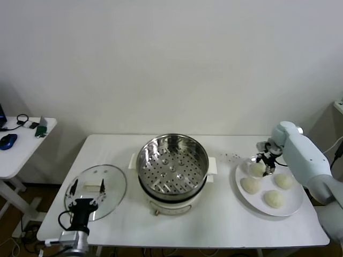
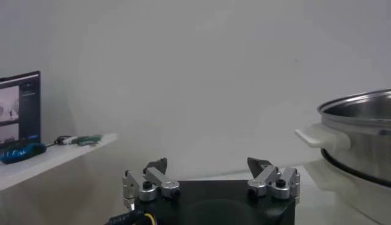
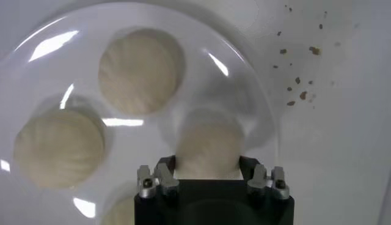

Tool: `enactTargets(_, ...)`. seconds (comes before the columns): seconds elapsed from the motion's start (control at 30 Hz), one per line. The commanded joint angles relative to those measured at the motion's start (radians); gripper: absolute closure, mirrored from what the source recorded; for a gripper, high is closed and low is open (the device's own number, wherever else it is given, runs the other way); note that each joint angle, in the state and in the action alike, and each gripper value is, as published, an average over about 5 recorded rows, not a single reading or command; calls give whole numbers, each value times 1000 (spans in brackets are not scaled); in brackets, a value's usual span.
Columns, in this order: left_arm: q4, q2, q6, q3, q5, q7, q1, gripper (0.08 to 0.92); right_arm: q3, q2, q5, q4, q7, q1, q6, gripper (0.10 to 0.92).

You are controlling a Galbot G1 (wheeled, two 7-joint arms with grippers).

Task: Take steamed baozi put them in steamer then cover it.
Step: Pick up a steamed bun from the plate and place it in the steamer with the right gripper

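Four cream-white baozi lie on a white oval plate [image 1: 292, 210] at the table's right. My right gripper [image 1: 268, 167] is down over the far-left baozi [image 1: 257, 169]; in the right wrist view its gripper [image 3: 204, 162] has a finger pressed on each side of that baozi [image 3: 208, 140], which still rests on the plate [image 3: 247, 79]. Three more baozi [image 3: 139, 72] [image 3: 58, 147] lie beside it. The steel steamer [image 1: 172, 161] stands open and empty mid-table. The glass cover [image 1: 110, 199] lies flat to its left. My left gripper [image 1: 88, 187] hovers open over the cover, and it shows open in its own view [image 2: 206, 164].
Dark crumbs [image 1: 231, 156] are scattered between the steamer and the plate. A small side table [image 1: 19, 152] with a blue mouse and cables stands off to the left. The steamer's white handle [image 2: 321, 136] shows in the left wrist view. The table's front edge is near the left arm.
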Motion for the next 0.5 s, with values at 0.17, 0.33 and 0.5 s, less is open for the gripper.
enactTargets(0.17,-5,-1,-2,2,-6,-1,7,177,-88,-34,63,85,-23,48,25,350)
enactTargets(0.33,-13,-1,2,3,-10,-8,9,177,-299,-97,241,263,-67,169,23,347)
enactTargets(0.5,-25,2,1,3,-15,-9,18,177,-540,-138,394,460,-95,362,41,338)
